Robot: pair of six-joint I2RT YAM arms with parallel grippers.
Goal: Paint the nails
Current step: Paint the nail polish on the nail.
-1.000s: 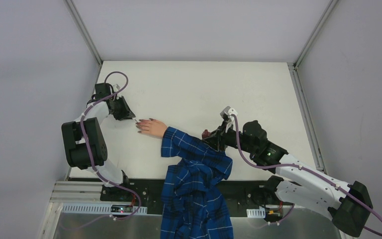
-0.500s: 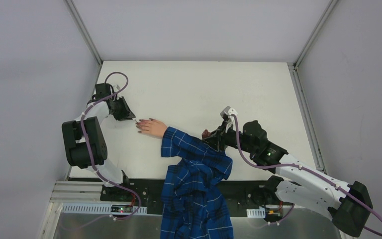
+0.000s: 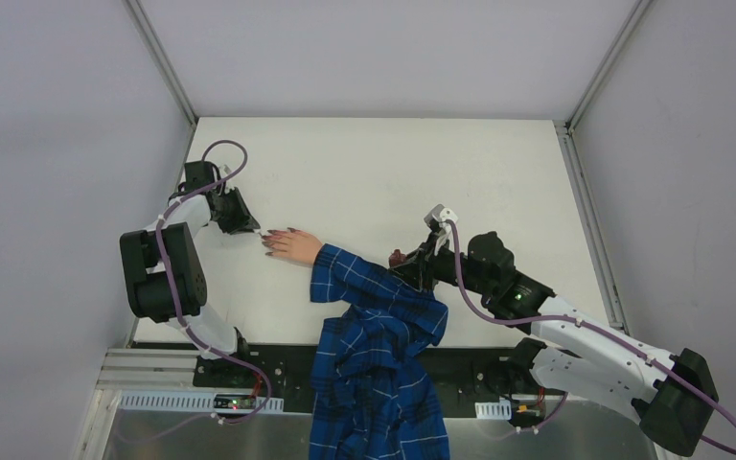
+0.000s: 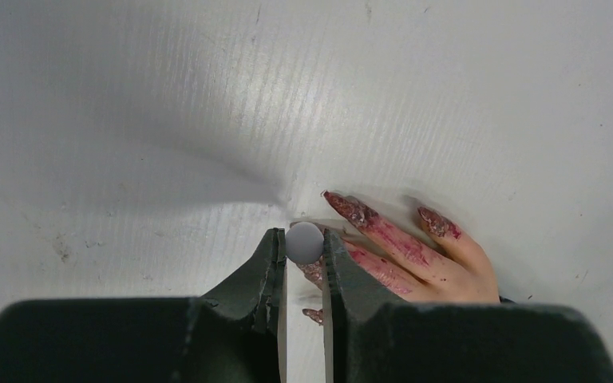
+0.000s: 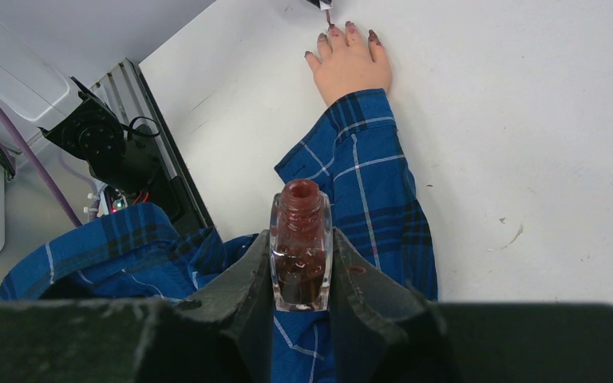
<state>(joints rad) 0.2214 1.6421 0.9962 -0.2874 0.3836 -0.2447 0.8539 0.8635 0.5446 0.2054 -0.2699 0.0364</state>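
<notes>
Nails (image 4: 350, 209), long, pointed and dark red-purple, lie just past my left fingertips.
My left gripper (image 4: 302, 238) is clamped on a round white brush cap (image 4: 304, 246), seen end on, right over the tips of a pale pink hand (image 4: 459, 275) that lies flat on the white table (image 4: 168, 120). The polish sits lumpy and uneven on the nails and is smeared down the skin of the fingers (image 4: 399, 239) toward the knuckles. My right gripper (image 5: 301, 239) is pinched tight on an uncapped glass polish bottle (image 5: 300, 271), upright, its neck crusted dark red, close by the blue plaid sleeve (image 5: 371, 167) and well apart from the hand. From above, the hand lies left of the table's middle, nails pointing at my left gripper, the sleeve trailing back over the near edge.
</notes>
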